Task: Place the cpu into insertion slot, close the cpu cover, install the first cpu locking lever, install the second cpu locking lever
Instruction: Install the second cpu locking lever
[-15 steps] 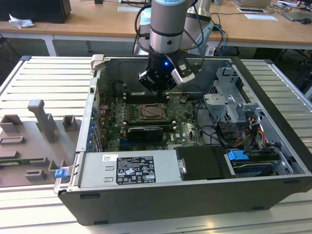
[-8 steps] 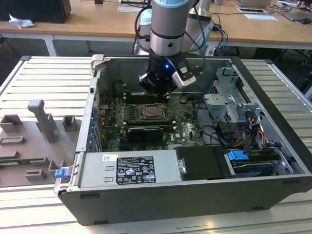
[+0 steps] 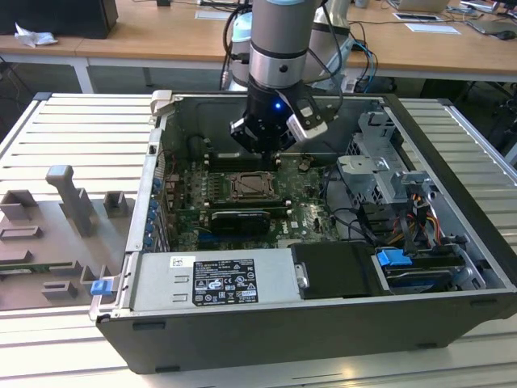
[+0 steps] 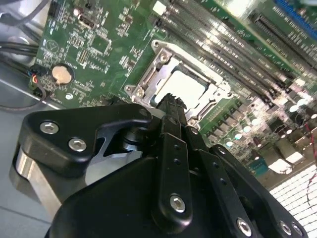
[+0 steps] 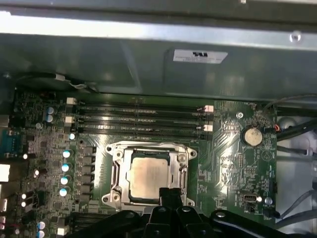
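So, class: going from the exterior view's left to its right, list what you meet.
Grey fixture blocks → open computer case wall → insertion slot → end effector → drive cage → blue clip.

The pincer (image 3: 260, 149) hangs inside the case (image 3: 452, 242), right over the board (image 5: 228, 144). The cpu (image 5: 148, 174) sits in the slot (image 5: 116, 171) just under its tips, with the cover (image 5: 148, 147) around it and the memory slots (image 5: 138, 119) just past that.

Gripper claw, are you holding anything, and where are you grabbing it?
Nothing is held. The gripper hangs above the cpu, which already sits in the insertion slot.
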### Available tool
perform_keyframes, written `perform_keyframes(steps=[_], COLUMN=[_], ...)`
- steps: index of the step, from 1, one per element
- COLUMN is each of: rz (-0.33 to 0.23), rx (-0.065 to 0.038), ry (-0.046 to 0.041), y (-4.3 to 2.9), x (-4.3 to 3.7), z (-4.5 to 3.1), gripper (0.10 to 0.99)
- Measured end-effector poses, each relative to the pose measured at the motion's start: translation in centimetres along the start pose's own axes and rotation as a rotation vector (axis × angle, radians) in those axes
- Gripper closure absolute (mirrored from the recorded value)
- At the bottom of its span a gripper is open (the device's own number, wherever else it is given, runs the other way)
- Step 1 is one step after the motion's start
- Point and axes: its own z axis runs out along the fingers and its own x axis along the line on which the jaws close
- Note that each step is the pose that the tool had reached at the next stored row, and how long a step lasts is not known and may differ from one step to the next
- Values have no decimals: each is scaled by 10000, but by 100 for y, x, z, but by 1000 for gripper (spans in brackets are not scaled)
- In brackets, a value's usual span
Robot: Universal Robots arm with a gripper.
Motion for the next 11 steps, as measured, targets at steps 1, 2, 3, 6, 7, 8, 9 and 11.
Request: perform_keyframes(steps=[1,2,3,6,7,8,9,11], rz=[-1,0,0,3,4,4,3,4], rx=[1,1,-2,-5,-6,-10,-16,-17], ry=[1,3,8,36,44,45,46,51], y=[-38,-86,-133,-205,-219,-247,-288,-302], x=[2,4,7,10,11,13,15,16], z=[-1,1,4,16,23,36,61,73], gripper=[980,980,980,980,980,980,980,980])
